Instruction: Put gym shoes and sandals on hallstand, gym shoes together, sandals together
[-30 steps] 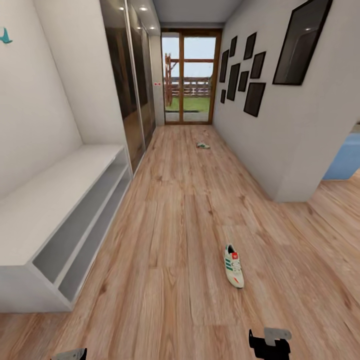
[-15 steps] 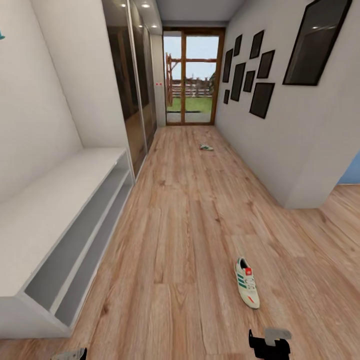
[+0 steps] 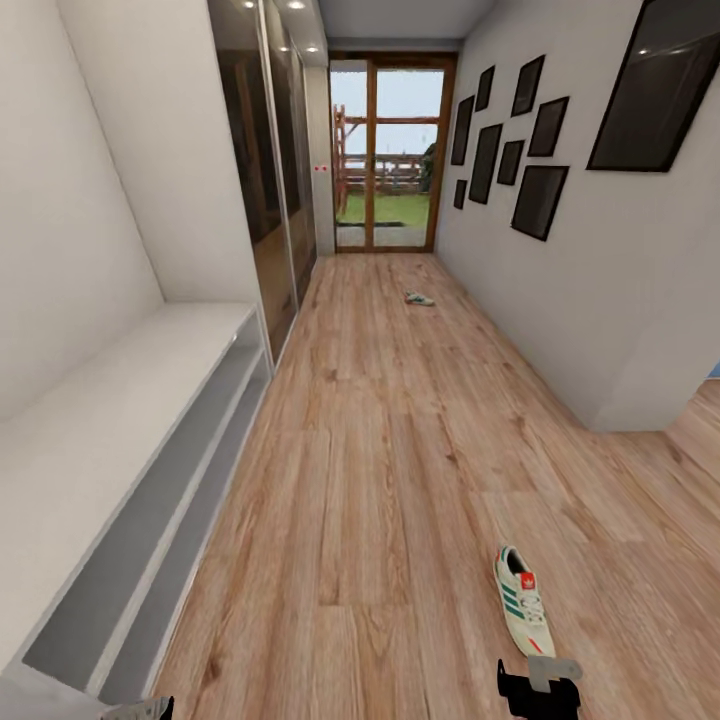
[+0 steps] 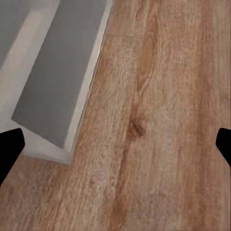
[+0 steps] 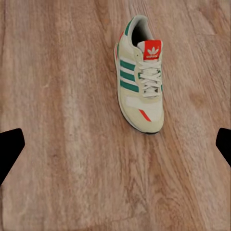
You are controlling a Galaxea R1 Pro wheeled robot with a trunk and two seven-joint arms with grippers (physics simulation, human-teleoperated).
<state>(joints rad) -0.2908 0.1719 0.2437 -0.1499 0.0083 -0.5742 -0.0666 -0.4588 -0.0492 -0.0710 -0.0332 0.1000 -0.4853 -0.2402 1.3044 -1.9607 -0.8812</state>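
Near shoe (image 3: 525, 613) lies flat on its sole on the wood floor (image 3: 380, 470), just ahead of the right gripper (image 3: 540, 690), toe toward the robot, heel toward the glass door (image 3: 390, 150). In the right wrist view the same shoe (image 5: 141, 79) sits upright between and beyond the two dark fingertips (image 5: 9, 149), which stand wide apart with nothing held. The left gripper (image 4: 115, 149) is likewise spread and empty, hanging over bare planks beside the corner of the shoe rack (image 4: 57, 86).

Handling, my estimate: a light sneaker, soft upper, stiffer sole and heel cup. Laces are snug and poor to grab. Best hold looks to be across the collar at the heel or across the midfoot, squeezing the sides; the upper will give a little, so a firm close is wanted. Not fragile.

Second shoe (image 3: 419, 298) lies far down the corridor near the door, too small to read its pose. Sandals: none identified.

Surroundings: rack (image 3: 110, 420) runs along the left wall, well apart from the near shoe, shelves open to the corridor. Mirrored wardrobe doors (image 3: 265, 170) beyond it; dark picture frames (image 3: 540, 200) on the right wall. Nothing lies between gripper and shoe.
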